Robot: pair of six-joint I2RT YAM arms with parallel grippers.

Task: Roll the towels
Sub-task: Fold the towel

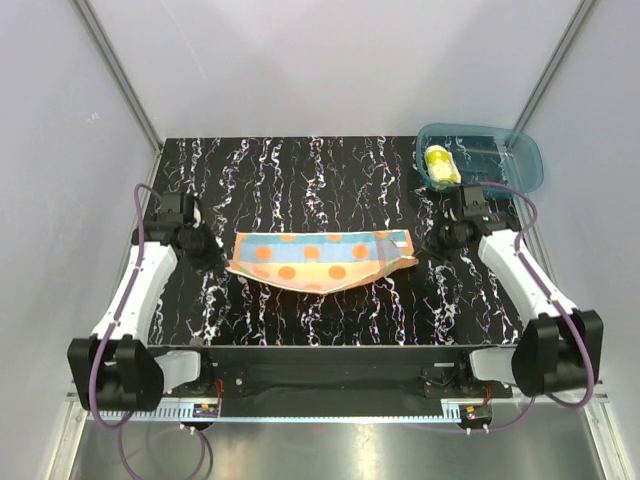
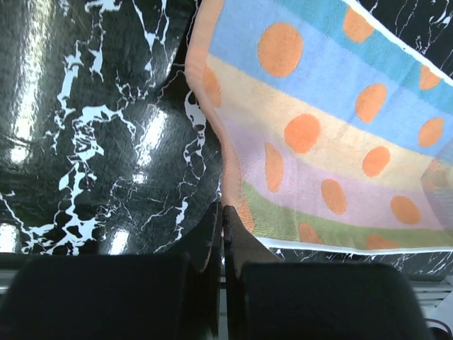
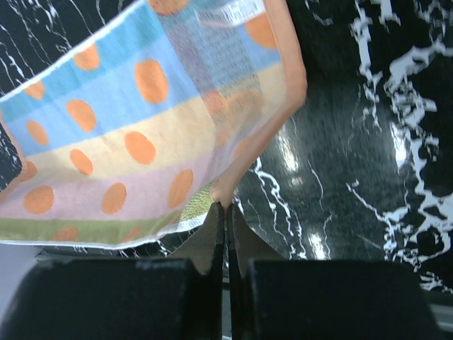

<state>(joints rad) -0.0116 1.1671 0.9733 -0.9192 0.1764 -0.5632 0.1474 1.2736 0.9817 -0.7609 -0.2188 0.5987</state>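
Two corners pinched | left tool (image 2: pixel 224 221) clamped on orange towel (image 1: pixel 320 258) left corner | right tool (image 3: pixel 226 212) clamped on right corner

A black, white-veined table (image 1: pixel 250 170) is seen, with a translucent teal bin (image 1: pixel 508 155) set at its two-o'clock corner and an orange-dotted towel (image 1: pixel 320 258) stretched over the centre, where contact with the top cannot be confirmed.

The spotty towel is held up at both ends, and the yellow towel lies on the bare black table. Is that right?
No. The yellow towel sits inside the teal bin, not on the bare table; the top view shows it. The spotty towel is indeed held at both ends.
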